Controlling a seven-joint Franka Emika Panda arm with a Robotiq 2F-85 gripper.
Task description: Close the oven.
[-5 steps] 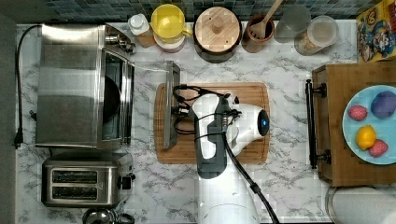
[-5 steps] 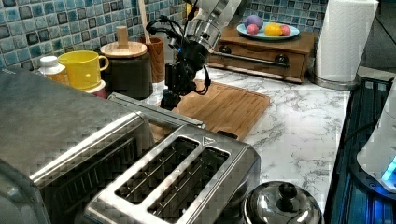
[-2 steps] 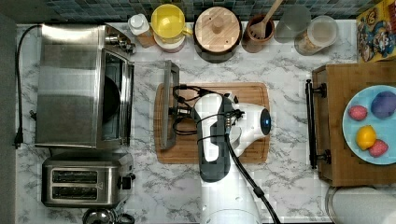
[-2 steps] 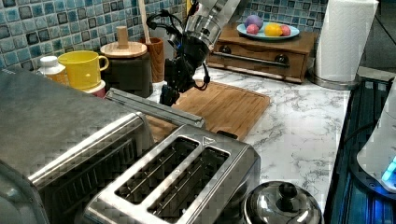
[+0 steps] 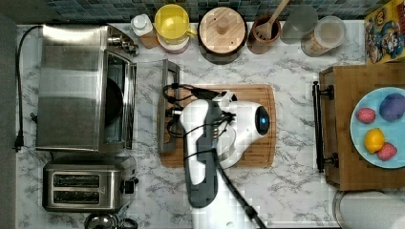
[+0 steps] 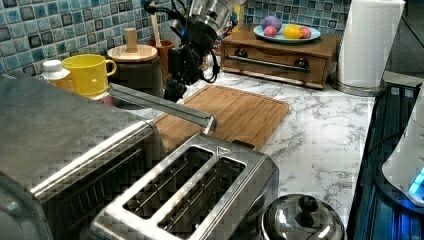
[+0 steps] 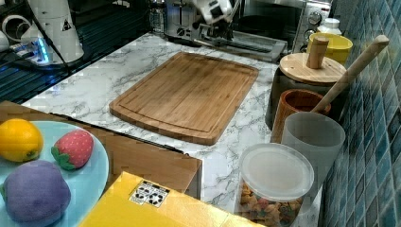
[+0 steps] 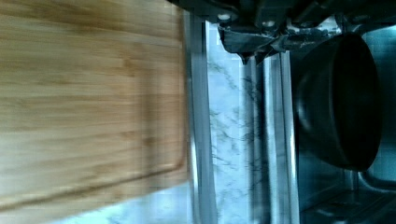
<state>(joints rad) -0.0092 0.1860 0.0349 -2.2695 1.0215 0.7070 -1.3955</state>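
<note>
The gripper (image 6: 175,91) is sitting right at the oven door's bar handle (image 5: 169,106), above the left edge of the cutting board (image 5: 248,95) in the top view; whether its fingers are clamped or spread I cannot tell. The oven (image 5: 71,88) is standing at the top view's left on the marble counter (image 5: 286,191), its glass door (image 5: 148,107) hanging partly open and tilted, and a dark round pan (image 8: 338,100) is sitting inside the cavity. A two-slot toaster (image 5: 83,186) is standing just beside the oven, both slots empty. Along the tiled wall a yellow mug (image 5: 172,21) is standing next to a white-capped bottle (image 5: 142,26), then a dark canister with a wooden lid (image 5: 222,28), then a brown crock (image 7: 300,106) holding a wooden spoon (image 7: 352,71), a frosted cup (image 7: 312,139), and a lidded clear jar (image 7: 274,187) holding what looks like cereal. At the top view's right a blue plate (image 5: 363,138) on a wooden box (image 5: 344,162) is holding a purple fruit, a yellow fruit and two red berries.
</note>
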